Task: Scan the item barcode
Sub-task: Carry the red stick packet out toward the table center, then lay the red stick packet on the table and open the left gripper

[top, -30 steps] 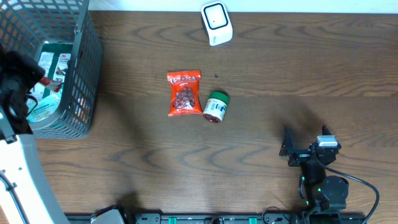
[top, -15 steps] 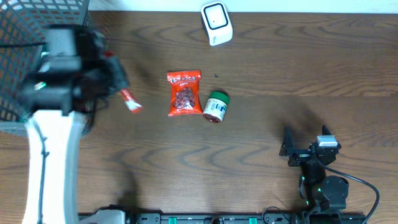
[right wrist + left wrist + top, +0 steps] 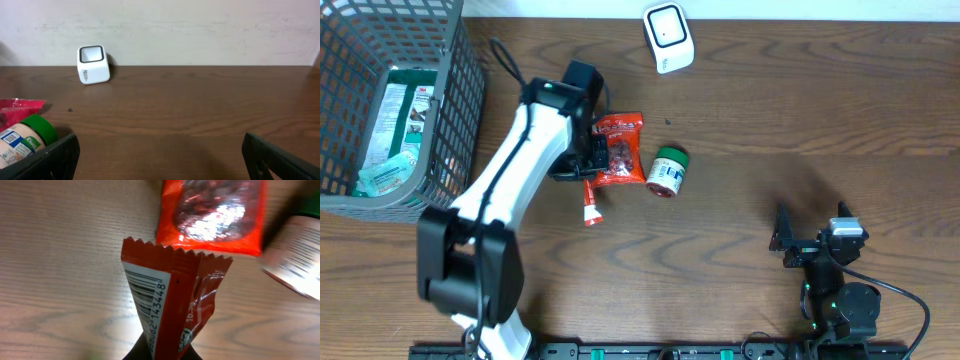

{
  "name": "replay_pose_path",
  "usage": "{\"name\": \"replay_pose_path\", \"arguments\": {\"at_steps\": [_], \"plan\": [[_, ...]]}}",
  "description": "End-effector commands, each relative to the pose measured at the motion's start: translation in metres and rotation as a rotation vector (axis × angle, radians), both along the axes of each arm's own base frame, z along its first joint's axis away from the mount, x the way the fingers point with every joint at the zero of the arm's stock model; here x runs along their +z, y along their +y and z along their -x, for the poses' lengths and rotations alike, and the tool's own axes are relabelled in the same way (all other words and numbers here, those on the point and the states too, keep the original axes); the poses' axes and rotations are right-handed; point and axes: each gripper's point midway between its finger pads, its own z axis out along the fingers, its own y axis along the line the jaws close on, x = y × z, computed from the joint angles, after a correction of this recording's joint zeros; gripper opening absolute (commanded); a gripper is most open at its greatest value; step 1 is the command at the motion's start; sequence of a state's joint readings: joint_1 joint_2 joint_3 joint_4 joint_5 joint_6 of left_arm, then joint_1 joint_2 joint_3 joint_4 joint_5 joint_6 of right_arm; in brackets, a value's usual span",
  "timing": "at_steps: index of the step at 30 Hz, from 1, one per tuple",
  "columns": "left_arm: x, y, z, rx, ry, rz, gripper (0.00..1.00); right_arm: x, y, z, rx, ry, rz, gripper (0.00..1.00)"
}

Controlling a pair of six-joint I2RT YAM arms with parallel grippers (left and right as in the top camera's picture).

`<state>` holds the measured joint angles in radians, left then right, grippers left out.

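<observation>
- Dark wood worktop (image 3: 770, 120), white scanner (image 3: 668, 37) at far edge.
- Left hand (image 3: 582, 170) clenched on red packet (image 3: 167, 305), barcode showing, well short-left of scanner.
- Right hand (image 3: 812, 232) released, idle.
- Likely setting packet down on worktop; next, release it.

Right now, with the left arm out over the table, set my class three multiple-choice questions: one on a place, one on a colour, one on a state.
1. The white scanner stands at: A the table's far edge; B its near edge; C its middle.
2. The jar's lid is: A blue; B green; C white.
3. The left fingers are: A open, empty; B shut on the red packet; C shut on the jar.
Answers: 1 A, the right wrist view shows it at the far edge; 2 B, the lid shows green from overhead; 3 B, the packet sticks out from between them.
</observation>
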<state>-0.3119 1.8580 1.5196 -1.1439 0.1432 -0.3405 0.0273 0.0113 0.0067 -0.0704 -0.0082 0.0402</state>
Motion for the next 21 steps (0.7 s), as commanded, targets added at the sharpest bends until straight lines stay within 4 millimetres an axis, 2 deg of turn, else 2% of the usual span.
{"name": "replay_pose_path", "arguments": {"at_steps": [1, 7, 19, 21], "plan": [[-0.020, 0.007, -0.003, 0.015, 0.032, -0.060, 0.08, 0.000, -0.001, 0.000, -0.003, 0.000, 0.004, 0.99], [-0.042, 0.006, -0.007, 0.014, 0.071, -0.072, 0.07, 0.000, -0.001, 0.000, -0.003, 0.000, 0.004, 0.99], [-0.061, 0.007, -0.004, 0.014, 0.094, -0.080, 0.08, 0.000, -0.001, 0.000, -0.003, 0.000, 0.004, 0.99], [-0.063, 0.007, -0.003, 0.014, 0.096, -0.081, 0.17, 0.000, -0.001, 0.000, -0.003, 0.000, 0.004, 0.99]]}}
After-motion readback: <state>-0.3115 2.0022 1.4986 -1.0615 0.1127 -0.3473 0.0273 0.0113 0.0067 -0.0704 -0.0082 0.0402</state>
